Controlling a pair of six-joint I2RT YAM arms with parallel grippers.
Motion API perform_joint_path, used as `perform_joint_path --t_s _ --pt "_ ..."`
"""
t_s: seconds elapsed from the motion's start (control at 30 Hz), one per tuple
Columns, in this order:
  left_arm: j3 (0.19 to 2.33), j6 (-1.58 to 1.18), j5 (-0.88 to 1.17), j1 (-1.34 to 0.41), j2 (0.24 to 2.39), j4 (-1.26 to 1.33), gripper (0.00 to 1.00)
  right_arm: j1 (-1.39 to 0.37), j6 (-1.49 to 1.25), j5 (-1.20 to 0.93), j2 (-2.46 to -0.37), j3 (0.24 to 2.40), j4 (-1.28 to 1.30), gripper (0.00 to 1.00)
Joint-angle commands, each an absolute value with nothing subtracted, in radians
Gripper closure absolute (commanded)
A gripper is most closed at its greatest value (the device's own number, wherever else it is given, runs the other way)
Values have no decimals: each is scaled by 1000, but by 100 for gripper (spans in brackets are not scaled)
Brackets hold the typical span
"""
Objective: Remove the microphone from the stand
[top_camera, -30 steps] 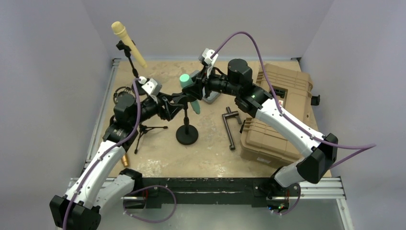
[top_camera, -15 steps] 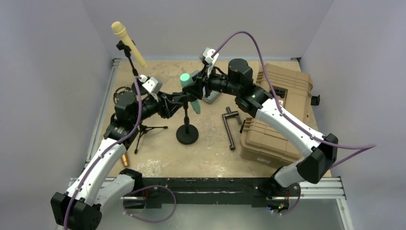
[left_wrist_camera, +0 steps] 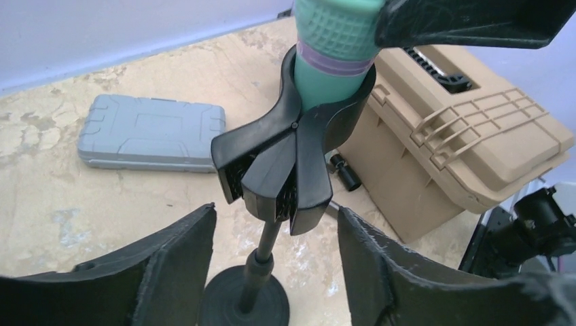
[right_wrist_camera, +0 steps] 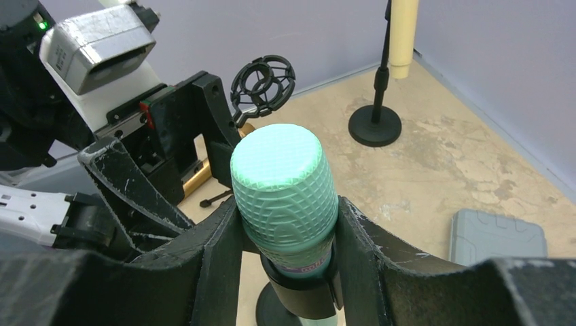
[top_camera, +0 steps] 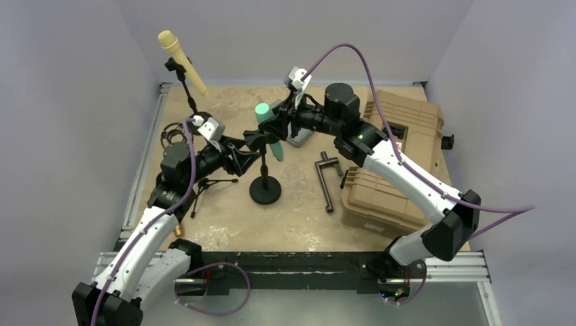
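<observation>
Green microphone [top_camera: 263, 113] sits in the clip [left_wrist_camera: 289, 159] of the stand [top_camera: 265, 191], head up and tilted. Right gripper [right_wrist_camera: 286, 231] is clamped on the microphone head just above the clip, one finger pressed on each side. Left gripper [left_wrist_camera: 275, 272] is spread wide and holds nothing. Its fingers flank the stand's pole below the clip, apart from it.

Containers: tan case [top_camera: 397, 159] right of the stand, lid down, contents hidden. Gray case [left_wrist_camera: 151, 132] just behind the stand, flat on the table, also closed, contents hidden.

Left wrist view shows the clip's forked wings and a purple band on the microphone body; the overhead view is too small for either. Right wrist view shows the ribbed head and the finger contact. It also shows a ring mount [right_wrist_camera: 263, 80] left of the stand, with a brass tube [right_wrist_camera: 197, 178] low beside it. Only the overhead view shows both arms meeting at the stand from opposite sides. It also shows a tripod [top_camera: 204, 185] left of the stand and a black bar [top_camera: 328, 182] lying between the stand and the tan case. A yellow microphone [top_camera: 180, 58] on its own tall pole is well behind and left of the stand.

Table [top_camera: 299, 221] is tan, worn, with pale patches. Lavender walls [top_camera: 380, 34] on three sides, metal rail along the near edge.
</observation>
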State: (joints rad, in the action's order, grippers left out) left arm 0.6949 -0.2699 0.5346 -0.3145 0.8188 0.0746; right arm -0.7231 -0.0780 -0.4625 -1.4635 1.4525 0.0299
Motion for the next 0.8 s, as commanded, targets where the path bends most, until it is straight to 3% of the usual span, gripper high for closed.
perform_joint_path --t_s 0.0,0.03,0.1,0.53,0.67,0.77 --pt "630 -341 533 -308 798 280 27 -719 -86 -463 -1385 1473 -122 100" --pt "615 -344 535 -309 796 311 20 -719 -85 -463 -1385 1474 -120 100" --pt "598 -333 542 -309 805 352 17 -719 -83 -466 -1385 1479 -115 100" --pt "587 -313 572 -308 910 574 24 -719 -93 -492 -1402 1485 -118 100" --pt "594 -316 597 -309 930 578 39 -719 -99 -498 -1405 1491 -121 100" --pt "596 -322 626 -308 936 577 79 -718 -97 -501 -1408 1489 -122 100"
